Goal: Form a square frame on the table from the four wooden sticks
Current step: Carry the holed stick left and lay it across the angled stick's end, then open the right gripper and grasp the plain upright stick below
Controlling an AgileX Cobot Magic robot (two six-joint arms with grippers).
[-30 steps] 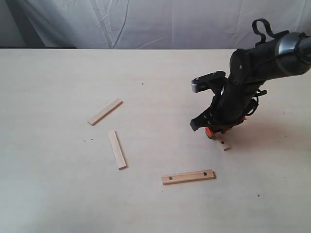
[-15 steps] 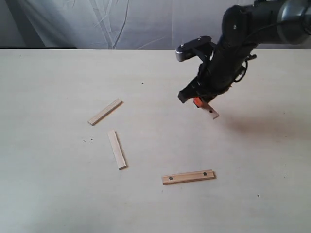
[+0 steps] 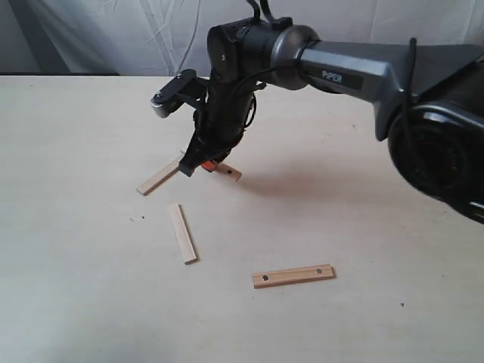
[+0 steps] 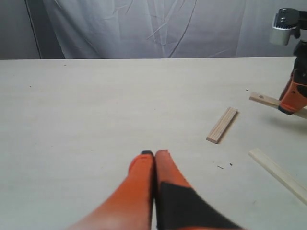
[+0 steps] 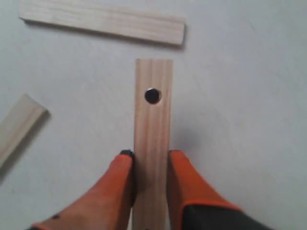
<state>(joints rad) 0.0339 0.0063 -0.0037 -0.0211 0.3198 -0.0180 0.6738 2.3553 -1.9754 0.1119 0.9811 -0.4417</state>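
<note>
My right gripper reaches across to the left half of the table, shut on a holed wooden stick held low, its free end close to the far plain stick. The right wrist view shows that holed stick clamped between the orange fingers, pointing at a plain stick lying crosswise just beyond its tip. A second plain stick lies nearer the front. Another holed stick lies front centre. My left gripper is shut and empty above bare table, out of the exterior view.
A wrinkled white cloth hangs behind the table's far edge. The right arm's dark body stretches over the back right of the table. A few dark specks mark the surface.
My right gripper lifted the holed stick from the right side of the table and carried it up and across to the left, beside the far plain stick. The other sticks stayed put.
</note>
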